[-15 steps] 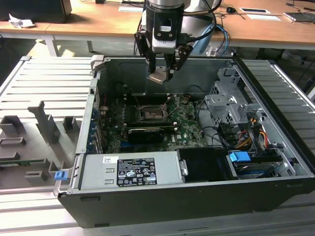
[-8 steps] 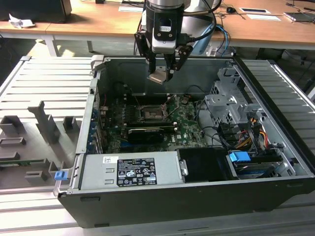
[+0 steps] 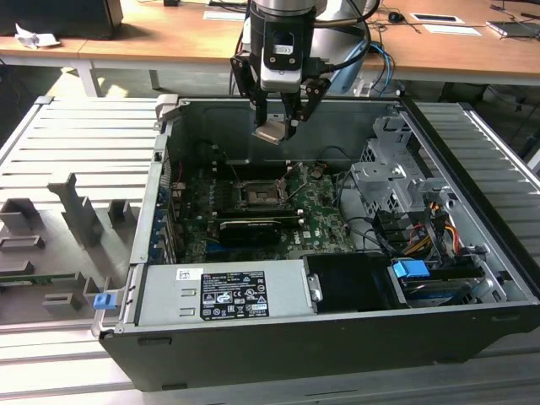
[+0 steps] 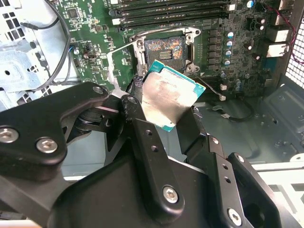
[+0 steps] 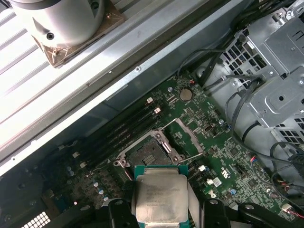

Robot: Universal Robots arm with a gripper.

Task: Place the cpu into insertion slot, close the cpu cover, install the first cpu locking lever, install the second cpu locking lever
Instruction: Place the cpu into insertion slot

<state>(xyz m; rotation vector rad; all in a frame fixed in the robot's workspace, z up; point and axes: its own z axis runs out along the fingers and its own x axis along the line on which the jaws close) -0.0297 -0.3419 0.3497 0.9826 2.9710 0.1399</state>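
Observation:
My gripper (image 3: 277,126) is shut on the cpu (image 3: 272,133), a small silvery square chip, and holds it tilted in the air near the back wall of the open computer case. The cpu (image 4: 168,97) sits between the two black fingers (image 4: 142,130) in both wrist views, metal face (image 5: 160,194) towards the cameras. Well below it, the insertion slot (image 3: 257,194) lies bare on the green board, a dark square socket (image 4: 164,50) with a metal rim. The cpu cover (image 5: 184,137) stands flipped open beside the slot (image 5: 146,152). Thin lever wires stick out around the socket.
A long black card (image 3: 249,226) lies just in front of the socket. The power supply (image 3: 224,291) fills the left part of the case's front. A metal drive cage (image 3: 392,181) with cables stands at the exterior view's right. Memory slots (image 4: 175,12) run beside the socket.

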